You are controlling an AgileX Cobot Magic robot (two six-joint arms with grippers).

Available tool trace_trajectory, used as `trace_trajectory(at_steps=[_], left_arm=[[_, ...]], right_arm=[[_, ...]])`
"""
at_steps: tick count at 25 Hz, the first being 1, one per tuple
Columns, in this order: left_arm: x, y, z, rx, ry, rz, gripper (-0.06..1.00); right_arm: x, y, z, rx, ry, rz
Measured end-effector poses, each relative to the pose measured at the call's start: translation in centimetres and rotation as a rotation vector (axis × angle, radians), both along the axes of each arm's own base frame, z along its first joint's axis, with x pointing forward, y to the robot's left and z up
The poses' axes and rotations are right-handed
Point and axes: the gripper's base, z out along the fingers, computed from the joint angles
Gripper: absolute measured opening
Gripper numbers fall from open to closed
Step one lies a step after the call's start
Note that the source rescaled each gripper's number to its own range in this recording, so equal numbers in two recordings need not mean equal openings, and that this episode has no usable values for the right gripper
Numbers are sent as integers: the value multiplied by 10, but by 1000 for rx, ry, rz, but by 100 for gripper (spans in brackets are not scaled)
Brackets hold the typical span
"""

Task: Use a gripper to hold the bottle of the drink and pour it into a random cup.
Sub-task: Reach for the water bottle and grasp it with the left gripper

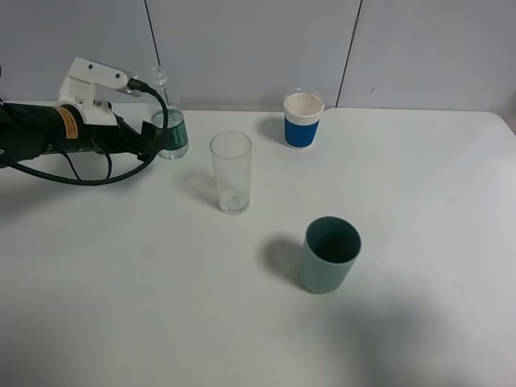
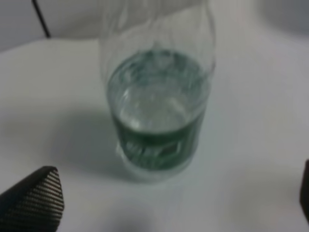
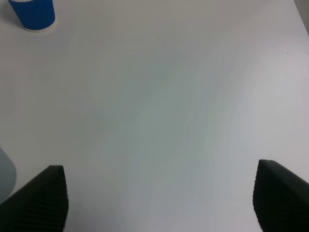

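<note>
At far left, the black robot arm's left hand has its jaws spread wide and empty on either side of a small clear plastic bottle with a green label band. The bottle stands upright and uncapped on the white surface. To grip well, the hand should probably advance until the label sits between the jaws, then close squarely. Rightward stand a tall clear straight-sided drinking glass, a white paper cup with a blue sleeve and a grey-green opaque cup. The right hand, also wide and empty, shows only in its wrist view. The bottle's neck is partly hidden, and the level of the drink is blurred.
</note>
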Motion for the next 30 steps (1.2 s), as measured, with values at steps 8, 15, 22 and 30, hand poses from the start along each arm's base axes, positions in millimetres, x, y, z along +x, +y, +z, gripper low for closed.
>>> trace_trajectory(at_steps=[8,15,22,30], left_arm=[[13,-8,-11,-70,-41,-45,100],[30,-12,-21,-104,-66,-63,100],[45,-13,-29,-150,-86,-62,100],[55,-4,-44,-217,-89,-30,100]], right_arm=[[0,0,0,0,0,0],[0,0,0,0,0,0],[0,0,0,0,0,0],[0,0,0,0,0,0]])
